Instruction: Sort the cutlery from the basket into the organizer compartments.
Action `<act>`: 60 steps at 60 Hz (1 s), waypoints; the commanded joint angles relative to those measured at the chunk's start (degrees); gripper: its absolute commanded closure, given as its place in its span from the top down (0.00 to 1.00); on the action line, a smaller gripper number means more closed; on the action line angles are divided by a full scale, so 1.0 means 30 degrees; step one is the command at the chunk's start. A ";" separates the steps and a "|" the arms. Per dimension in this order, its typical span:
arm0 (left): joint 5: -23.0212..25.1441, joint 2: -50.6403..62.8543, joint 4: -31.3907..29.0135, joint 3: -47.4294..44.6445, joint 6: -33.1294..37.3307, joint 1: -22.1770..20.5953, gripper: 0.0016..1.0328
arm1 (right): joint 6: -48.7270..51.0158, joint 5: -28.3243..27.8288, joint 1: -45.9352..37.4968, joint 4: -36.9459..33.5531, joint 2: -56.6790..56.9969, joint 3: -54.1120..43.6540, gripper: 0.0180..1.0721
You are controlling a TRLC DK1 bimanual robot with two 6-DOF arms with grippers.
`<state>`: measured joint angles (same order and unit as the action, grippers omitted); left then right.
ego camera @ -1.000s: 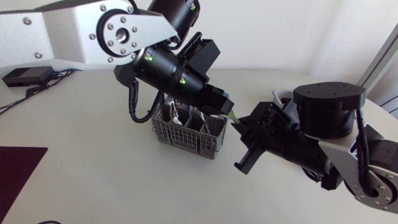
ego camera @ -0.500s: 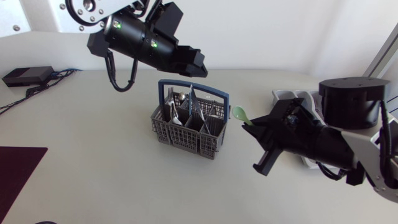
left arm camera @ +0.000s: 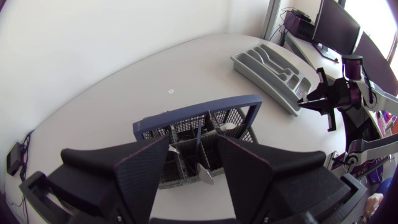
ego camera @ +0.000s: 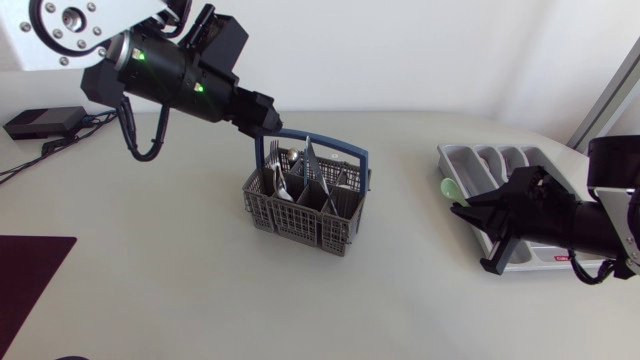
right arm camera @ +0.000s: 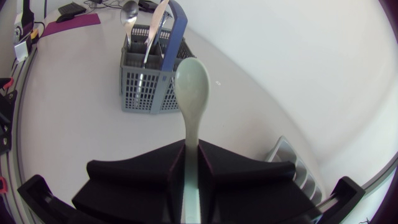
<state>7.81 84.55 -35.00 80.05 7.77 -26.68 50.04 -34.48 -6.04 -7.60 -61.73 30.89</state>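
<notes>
A grey cutlery basket [ego camera: 305,200] with a blue handle stands mid-table, holding forks and spoons. My left gripper [ego camera: 262,114] hangs above and behind its left end. In the left wrist view that gripper [left arm camera: 193,149] is open and empty, with the basket [left arm camera: 199,121] below it. My right gripper [ego camera: 478,212] is shut on a pale green spoon [ego camera: 449,189] beside the near-left edge of the grey organizer [ego camera: 500,165]. From the right wrist, the spoon [right arm camera: 191,81] sticks straight out from between the fingers of that gripper [right arm camera: 191,152].
A dark mat [ego camera: 25,270] lies at the table's left edge. A black box with cables [ego camera: 40,122] sits at the back left. The organizer [left arm camera: 273,62] is far right of the basket, with bare tabletop between them.
My left arm has lifted up and to the left off the basket, and its gripper has opened. My right arm has carried the green spoon rightward from the basket to the organizer's edge.
</notes>
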 commanded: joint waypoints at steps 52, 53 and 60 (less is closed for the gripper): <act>-0.1403 -0.1788 -0.1281 -0.1869 0.0662 0.0162 0.53 | 2.0849 -0.0782 -1.2634 -0.9158 -1.5017 1.0122 0.06; -0.1433 -0.1788 -0.1340 -0.1869 0.0633 0.0132 0.53 | 2.1054 -0.0665 -1.2751 -0.9128 -1.5164 1.0239 0.06; -0.1550 -0.1993 -0.1428 -0.2045 0.0603 0.0074 0.53 | 2.2109 -0.0108 -1.3337 -0.9070 -1.6131 1.1030 0.06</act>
<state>3.73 79.90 -38.59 75.57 9.08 -26.04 111.13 -35.55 -44.84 -34.17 -107.55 61.89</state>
